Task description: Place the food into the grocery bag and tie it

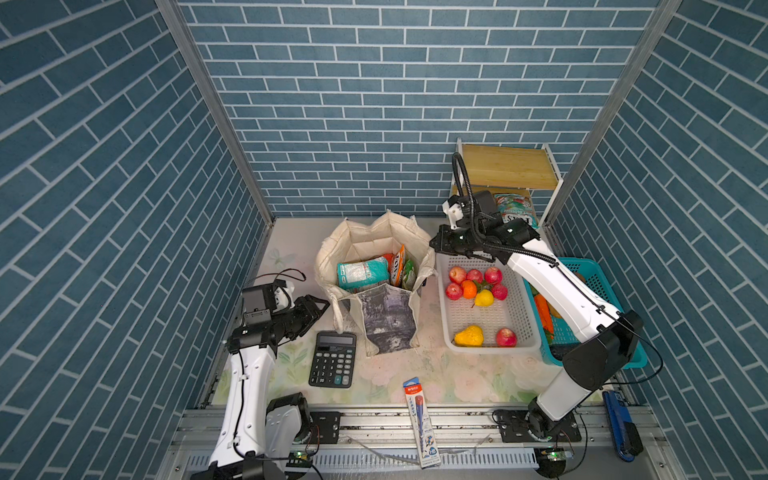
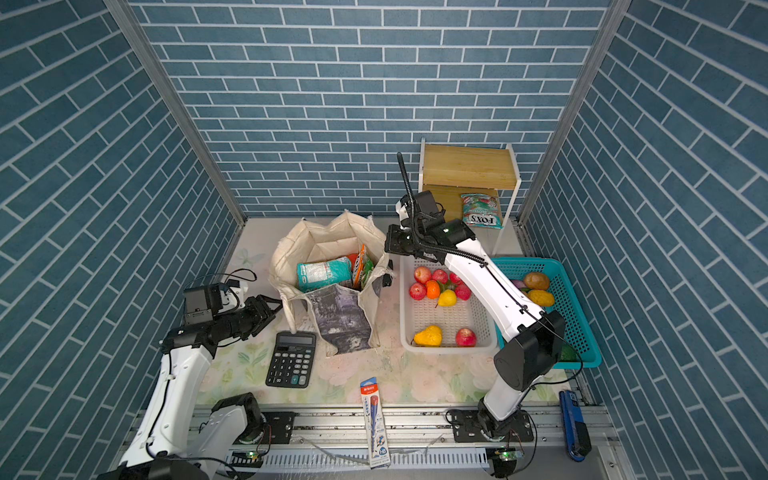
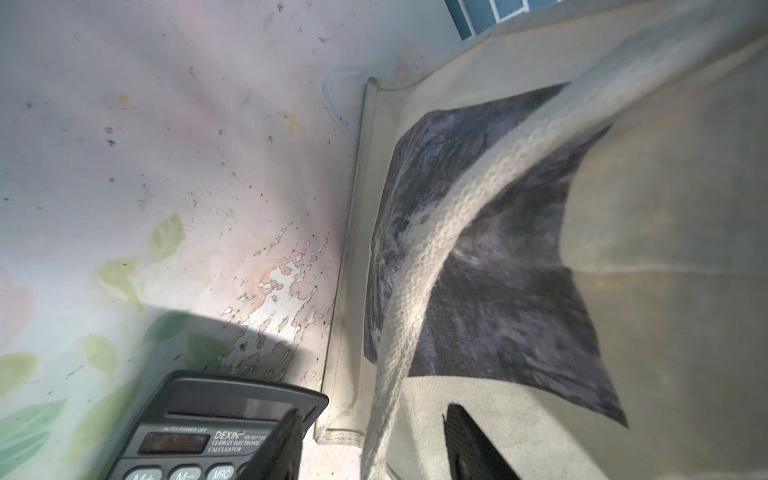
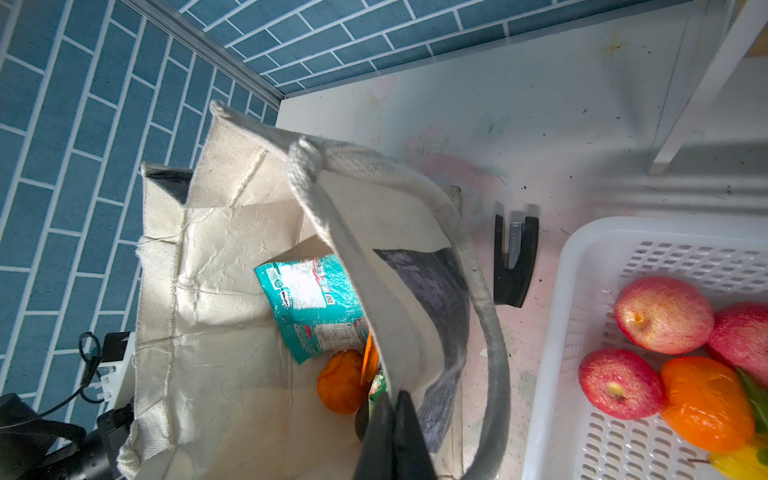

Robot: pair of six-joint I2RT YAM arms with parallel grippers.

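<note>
My left claw (image 1: pixel 324 307) was low over the counter (image 1: pixel 457 382), just beside the left side of the grocery bag (image 1: pixel 390 324) and near the far edge of the black calculator (image 1: pixel 333 365). Its two fingers stood apart. In the left wrist view a cream strap handle (image 3: pixel 415 270) of the bag ran down between them, and I could not see that they pinched it. My right claw (image 4: pixel 392 399) was fully closed, and in the right wrist view its tips met on the rim of the bag's right wall, so it held the fabric there. The bag stood upright and open in the middle of the counter, between my two arms, with its printed panel facing the near edge. Inside it lay a teal packet (image 1: pixel 361 272), an orange packet (image 1: pixel 398 266) standing on edge, a green packet (image 1: pixel 409 279) beside that one, and an orange fruit (image 4: pixel 340 380) low at the bottom. Right of the bag, just beside it, was the white basket (image 1: pixel 442 316) with red apples (image 1: pixel 506 337) and a yellow pear (image 1: pixel 469 336), and behind my right arm the teal basket (image 1: pixel 582 262). One more FOX'S packet (image 2: pixel 480 210) lay on the lower board of the wooden shelf (image 2: pixel 465 166) in the far right corner
</note>
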